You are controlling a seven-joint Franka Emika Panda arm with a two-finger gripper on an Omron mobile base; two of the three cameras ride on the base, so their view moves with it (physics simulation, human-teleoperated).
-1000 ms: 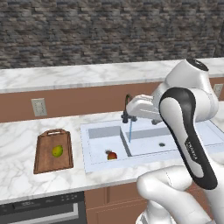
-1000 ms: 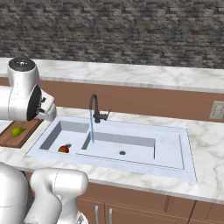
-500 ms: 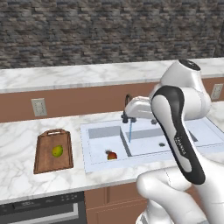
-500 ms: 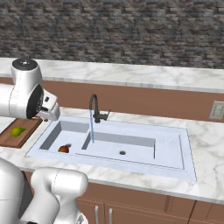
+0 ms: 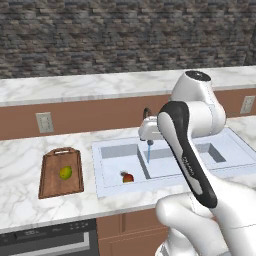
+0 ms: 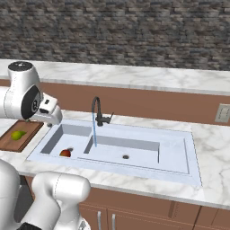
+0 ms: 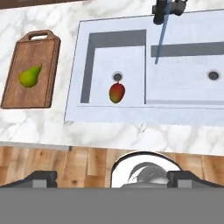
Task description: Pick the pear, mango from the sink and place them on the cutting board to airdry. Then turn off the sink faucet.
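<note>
The yellow-green pear lies on the brown cutting board, left of the sink. Alone near the drain of the sink's left basin sits the red-orange and green mango. Water streams from the black sink faucet beside the divider. My gripper hovers high above the sink's front edge, open, with nothing between its widely spread fingertips. From the right base camera, the gripper hangs over the sink's left end, between the cutting board and the mango.
White marble counter surrounds the sink, with a brown backsplash and wall outlets behind. A dark oven front sits below the counter under the board. My own forearm blocks part of the right basin in the left base view.
My arm's elbow and forearm have swung leftward in the left base view, while the hand stays near the sink's left end. Pear, mango and water stream are unchanged.
</note>
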